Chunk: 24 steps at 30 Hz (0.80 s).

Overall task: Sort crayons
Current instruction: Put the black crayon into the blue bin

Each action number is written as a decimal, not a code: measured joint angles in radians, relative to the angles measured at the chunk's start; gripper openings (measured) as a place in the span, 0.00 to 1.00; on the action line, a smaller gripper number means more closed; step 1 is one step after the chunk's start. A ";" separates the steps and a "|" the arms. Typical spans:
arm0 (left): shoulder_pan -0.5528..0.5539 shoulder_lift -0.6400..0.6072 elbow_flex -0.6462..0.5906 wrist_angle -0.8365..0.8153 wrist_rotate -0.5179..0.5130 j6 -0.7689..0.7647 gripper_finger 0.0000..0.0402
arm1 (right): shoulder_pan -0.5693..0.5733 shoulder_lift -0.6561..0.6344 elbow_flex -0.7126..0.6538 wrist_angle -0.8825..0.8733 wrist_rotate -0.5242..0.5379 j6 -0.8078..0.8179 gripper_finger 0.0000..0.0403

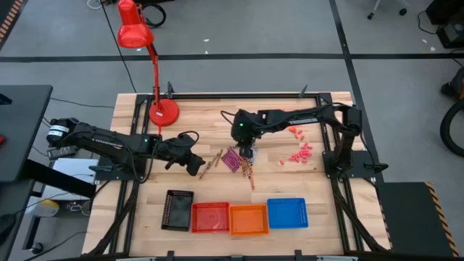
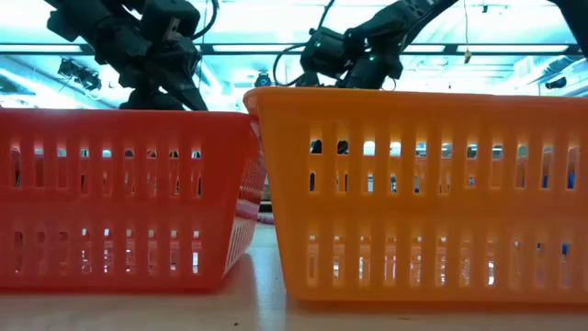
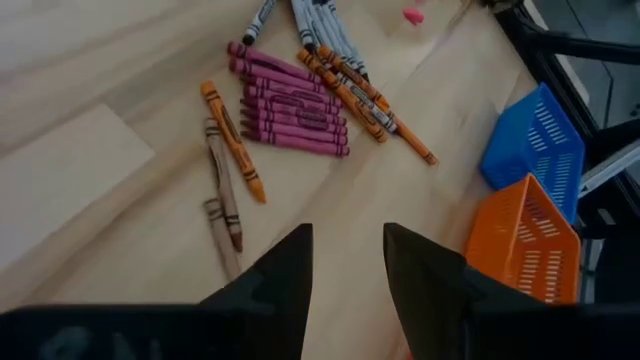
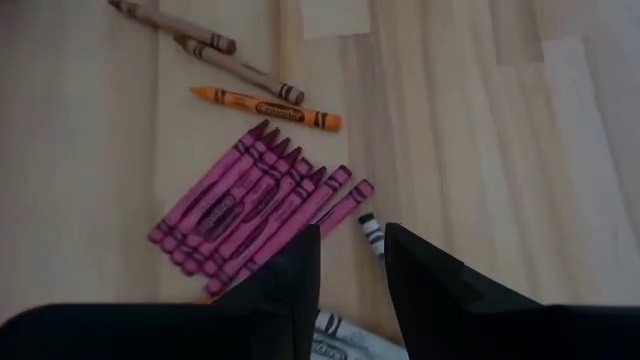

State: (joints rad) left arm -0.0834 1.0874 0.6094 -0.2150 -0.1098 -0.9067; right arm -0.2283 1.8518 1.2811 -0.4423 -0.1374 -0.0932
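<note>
The crayons [image 1: 233, 159] lie in a loose cluster at the middle of the high view, on the bare wood of the desk [image 1: 203, 123]. The left wrist view sorts them by eye: a tidy row of magenta crayons [image 3: 290, 110], several orange crayons [image 3: 232, 140] and 2 brown crayons [image 3: 222, 190] beside it, and grey-white ones at the top edge.

The left gripper [image 1: 196, 165] sits just left of the pile, its fingers [image 3: 283, 285] parted by a narrow gap and holding nothing. The right gripper [image 1: 247, 150] hovers over the pile's right side, its fingers parted about as narrowly and likewise empty.

4 trays wait along the lower edge of the high view — a black tray [image 1: 177, 210], red tray [image 1: 210, 217], orange tray [image 1: 249, 220] and blue tray [image 1: 287, 212].

The step in hand looks like choosing a first crayon. An outlier is likely easiest — one of the orange ones lies apart from its neighbours. Turn the wrist so the fingers straddle the stick across its width, come down at mid-length, and keep clear of the magenta row, which packs too tightly for a clean single pick.
</note>
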 joint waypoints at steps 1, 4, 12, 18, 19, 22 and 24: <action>0.000 0.000 0.000 0.000 -0.002 0.011 0.34 | 0.000 0.011 0.005 -0.002 0.010 -0.011 0.29; 0.001 0.000 0.000 0.000 -0.013 0.061 0.34 | 0.000 0.031 0.013 -0.007 0.060 -0.021 0.29; 0.001 0.000 0.000 0.001 -0.032 0.096 0.34 | -0.003 0.029 0.014 0.005 0.119 -0.017 0.34; 0.002 0.000 0.000 0.011 -0.163 0.115 0.34 | -0.004 0.059 0.014 0.008 0.111 -0.063 0.42; 0.002 0.000 0.000 0.012 -0.170 0.117 0.34 | -0.003 0.061 0.014 0.007 0.111 -0.069 0.42; 0.002 0.000 0.000 0.003 -0.173 0.118 0.34 | -0.002 0.061 0.014 0.016 0.111 -0.101 0.43; 0.002 0.000 0.000 0.001 -0.174 0.117 0.34 | -0.002 0.061 0.014 0.018 0.109 -0.136 0.43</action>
State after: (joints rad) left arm -0.0815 1.0874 0.6090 -0.2138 -0.2835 -0.7895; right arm -0.2302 1.9133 1.2949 -0.4241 -0.0283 -0.2294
